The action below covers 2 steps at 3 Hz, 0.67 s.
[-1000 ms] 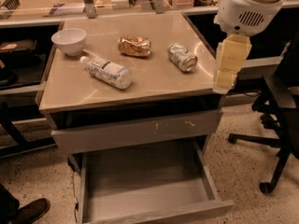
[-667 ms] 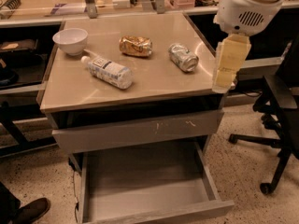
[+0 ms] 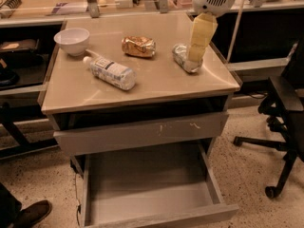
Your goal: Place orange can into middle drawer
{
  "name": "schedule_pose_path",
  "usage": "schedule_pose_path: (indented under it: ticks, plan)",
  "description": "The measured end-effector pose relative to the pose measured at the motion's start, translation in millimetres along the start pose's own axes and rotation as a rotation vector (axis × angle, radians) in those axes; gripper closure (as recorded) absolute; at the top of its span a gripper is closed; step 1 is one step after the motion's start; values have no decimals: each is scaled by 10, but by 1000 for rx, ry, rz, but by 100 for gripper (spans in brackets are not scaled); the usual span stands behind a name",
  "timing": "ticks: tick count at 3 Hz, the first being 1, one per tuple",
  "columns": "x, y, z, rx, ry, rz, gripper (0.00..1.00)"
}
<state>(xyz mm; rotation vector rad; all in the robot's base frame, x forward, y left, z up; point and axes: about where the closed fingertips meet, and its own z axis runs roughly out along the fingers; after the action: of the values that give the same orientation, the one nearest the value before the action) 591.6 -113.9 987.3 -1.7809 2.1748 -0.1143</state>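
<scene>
The orange can (image 3: pixel 138 46), dented and golden, lies on its side at the back middle of the tan cabinet top (image 3: pixel 161 82). My gripper (image 3: pixel 195 56), yellowish, hangs from the white wrist over the right side of the top, right above or at the silver-green can (image 3: pixel 183 59), which it partly hides. It stands well to the right of the orange can and holds nothing that I can see. The middle drawer (image 3: pixel 147 196) is pulled out below, a grey tray with nothing in it.
A clear white-labelled plastic bottle (image 3: pixel 110 71) lies left of centre, and a white bowl (image 3: pixel 72 40) stands at the back left. A shut grey drawer front with whitish scratches (image 3: pixel 142 133) sits above the open drawer. A black office chair (image 3: pixel 285 108) stands right; a shoe (image 3: pixel 29 213) is bottom left.
My gripper has moved left and back, from off the right edge of the top to over the silver-green can. The cans, bottle and bowl have not moved.
</scene>
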Motion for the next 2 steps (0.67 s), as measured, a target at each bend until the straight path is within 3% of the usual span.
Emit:
schedule_pose_path:
  ticks: [2]
  plan:
    - [-640, -564, 468, -29, -13, -14, 0]
